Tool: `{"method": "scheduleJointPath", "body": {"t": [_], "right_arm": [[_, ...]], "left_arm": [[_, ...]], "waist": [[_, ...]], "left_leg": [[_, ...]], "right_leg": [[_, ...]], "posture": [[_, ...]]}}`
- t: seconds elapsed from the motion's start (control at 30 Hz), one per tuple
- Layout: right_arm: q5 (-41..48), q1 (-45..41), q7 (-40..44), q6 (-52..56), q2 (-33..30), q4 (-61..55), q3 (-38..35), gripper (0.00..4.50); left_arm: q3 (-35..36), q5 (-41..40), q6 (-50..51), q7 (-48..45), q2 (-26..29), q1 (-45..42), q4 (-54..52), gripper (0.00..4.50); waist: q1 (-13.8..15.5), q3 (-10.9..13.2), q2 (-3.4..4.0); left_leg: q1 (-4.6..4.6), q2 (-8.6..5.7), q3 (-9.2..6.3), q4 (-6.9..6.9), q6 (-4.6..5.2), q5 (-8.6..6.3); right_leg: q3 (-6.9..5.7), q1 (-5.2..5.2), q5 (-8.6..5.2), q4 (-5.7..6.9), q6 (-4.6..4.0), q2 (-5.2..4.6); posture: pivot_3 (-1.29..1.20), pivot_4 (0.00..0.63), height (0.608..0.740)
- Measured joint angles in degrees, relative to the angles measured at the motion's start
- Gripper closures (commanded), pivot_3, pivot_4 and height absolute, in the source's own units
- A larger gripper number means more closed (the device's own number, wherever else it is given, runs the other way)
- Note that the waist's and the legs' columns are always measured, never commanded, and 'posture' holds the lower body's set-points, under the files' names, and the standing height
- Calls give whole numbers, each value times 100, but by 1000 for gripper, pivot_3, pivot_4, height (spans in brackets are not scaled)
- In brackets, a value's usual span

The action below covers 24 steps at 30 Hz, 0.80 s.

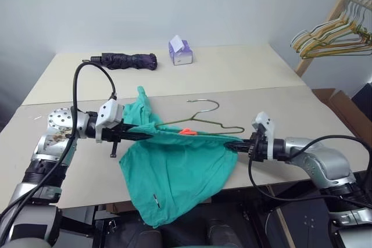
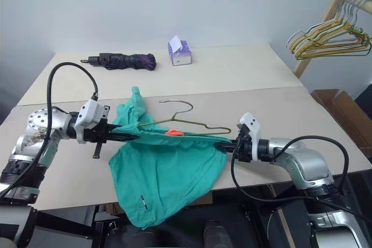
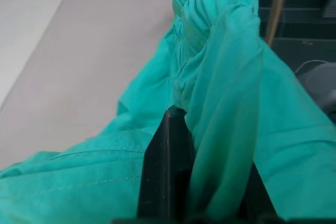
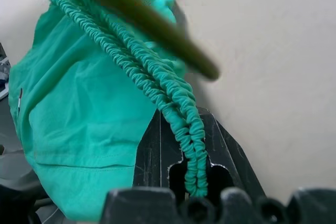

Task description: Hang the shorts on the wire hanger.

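Head view: shorts (image 1: 174,169) stretched by the waistband between both grippers, legs drooping past the table (image 1: 279,79) edge toward 6 o'clock. Left gripper (image 1: 141,134) clamped on the waistband's 9 o'clock end, right gripper (image 1: 235,145) clamped on the 3 o'clock end. Wire hanger (image 1: 203,121) just behind the waistband at 12 o'clock, hook up.

Left wrist view: fingers (image 3: 163,177) closed on bunched teal fabric, spilling to both sides.

Right wrist view: gathered elastic pinched between closed fingers (image 4: 157,150), running off toward 11 o'clock, hanger wire crossing above.
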Motion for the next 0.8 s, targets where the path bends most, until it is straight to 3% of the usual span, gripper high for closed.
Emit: {"method": "scheduleJointPath", "body": {"t": [0.8], "right_arm": [[-438,-263,154,-812,3,634,223,4475]], "left_arm": [[94,-198,391,243,-10,273,-437,4500]], "waist": [[7,0,0]], "left_leg": [[5,0,3,-3,0,0]], "right_leg": [[2,2,0,-1,0,0]], "posture": [[-19,19,740]]}}
